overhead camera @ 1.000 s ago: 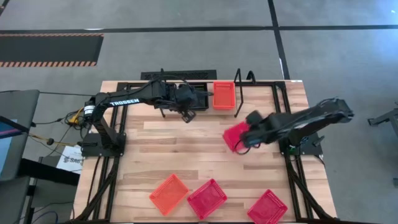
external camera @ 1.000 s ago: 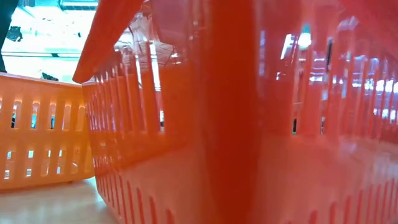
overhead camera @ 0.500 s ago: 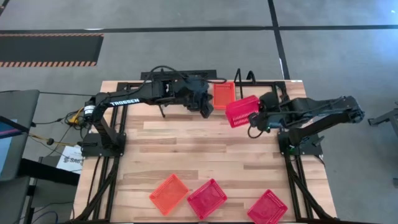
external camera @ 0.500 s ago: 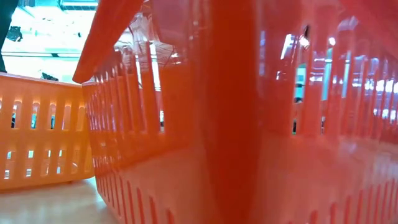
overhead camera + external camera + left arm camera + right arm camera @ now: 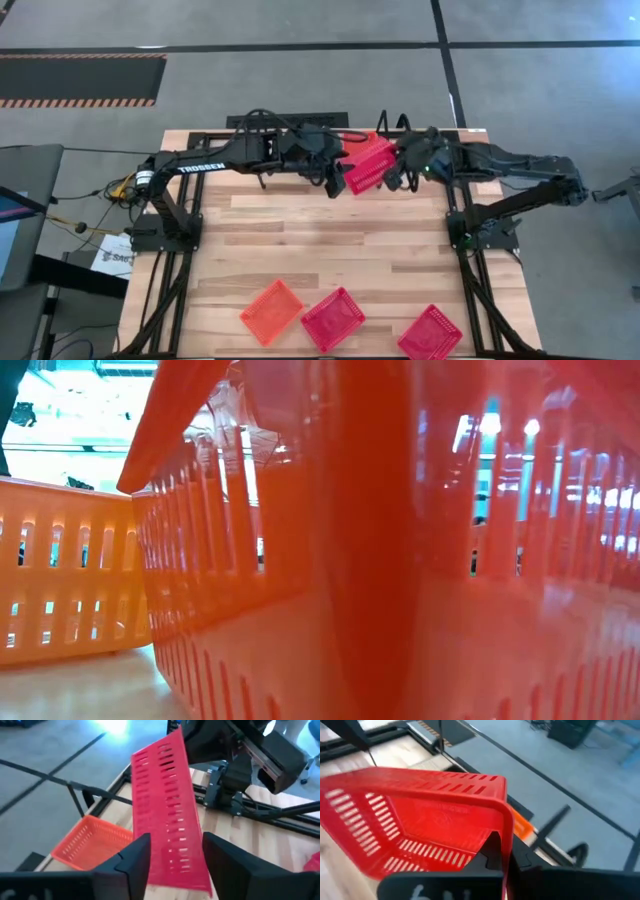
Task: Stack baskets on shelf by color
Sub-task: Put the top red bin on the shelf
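Wooden table (image 5: 300,240): orange basket (image 5: 271,311), two red baskets (image 5: 333,319).

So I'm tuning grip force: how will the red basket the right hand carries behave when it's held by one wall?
The red basket is slotted plastic, so probably light and stiff. Pinched by one wall in the right hand, it hangs tilted and might swing. The smooth rim could slip.

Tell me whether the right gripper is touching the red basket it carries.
Touching. The right wrist view shows the right gripper with its fingers pinched on the rim of the red basket.
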